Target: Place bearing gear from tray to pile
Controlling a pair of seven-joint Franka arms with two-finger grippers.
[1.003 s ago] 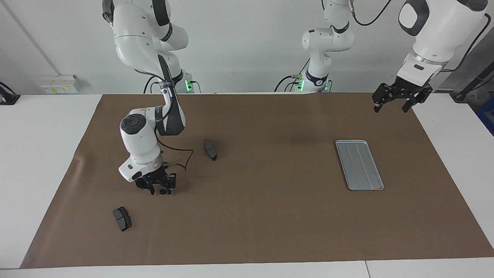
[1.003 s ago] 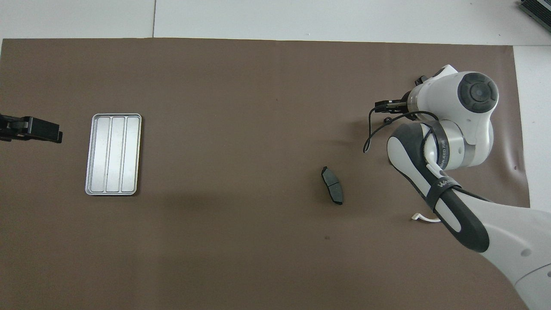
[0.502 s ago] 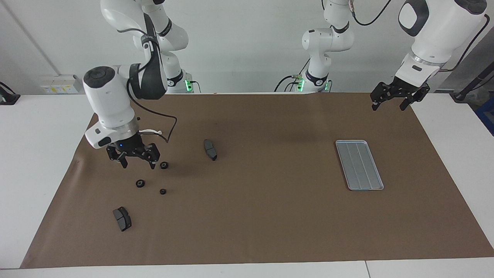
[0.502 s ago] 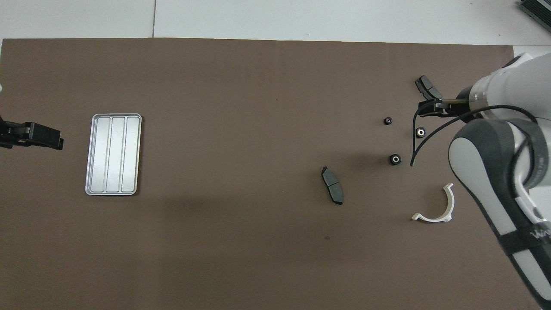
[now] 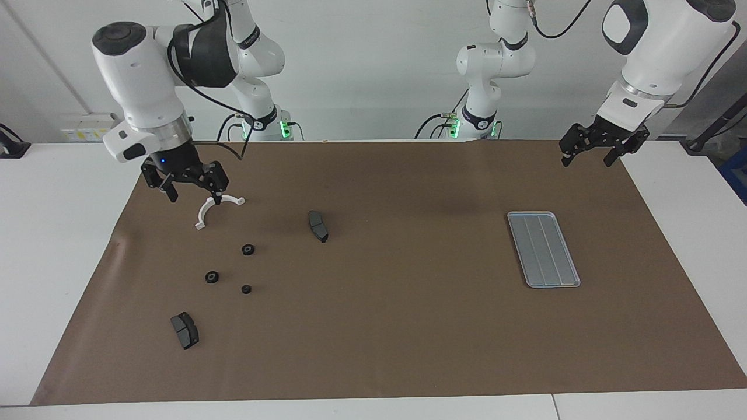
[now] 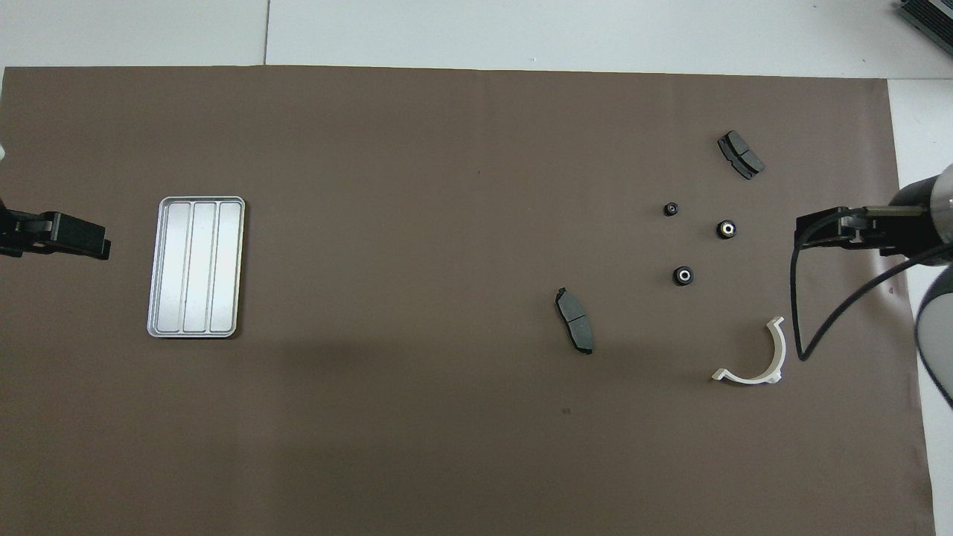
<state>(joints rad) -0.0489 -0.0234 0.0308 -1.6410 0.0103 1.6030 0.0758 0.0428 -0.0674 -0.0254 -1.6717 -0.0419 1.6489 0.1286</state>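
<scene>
You are looking at the tail end of the task: the tray [image 5: 544, 249] is lying bare toward the left arm's end of the surface, with no gear showing on it, and the pile [image 5: 233, 272] of three small black gears is sitting loose on the brown mat [image 5: 408, 350] toward the right arm's end, well apart from the tray. The right pincer [image 5: 185, 185] is hanging spread and holding nothing, up in the air over the mat's edge beside the white half-ring [image 5: 217, 209]. The left pincer [image 5: 604, 149] is waiting, likewise spread and holding nothing, over the mat's corner near the tray. As I judge it, the placing step is finished and no further pick is called for, since nothing is left in the tray; the next move is only parking the right arm clear of the parts.

Against the frame a second ago, the right pincer is no longer low over the gears: it is now raised and drawn back toward its own side, uncovering all three gears and the half-ring. The two dark curved pads [image 5: 318, 226] [image 5: 184, 330] and the tray are lying where they were, and the left pincer is barely shifted.
</scene>
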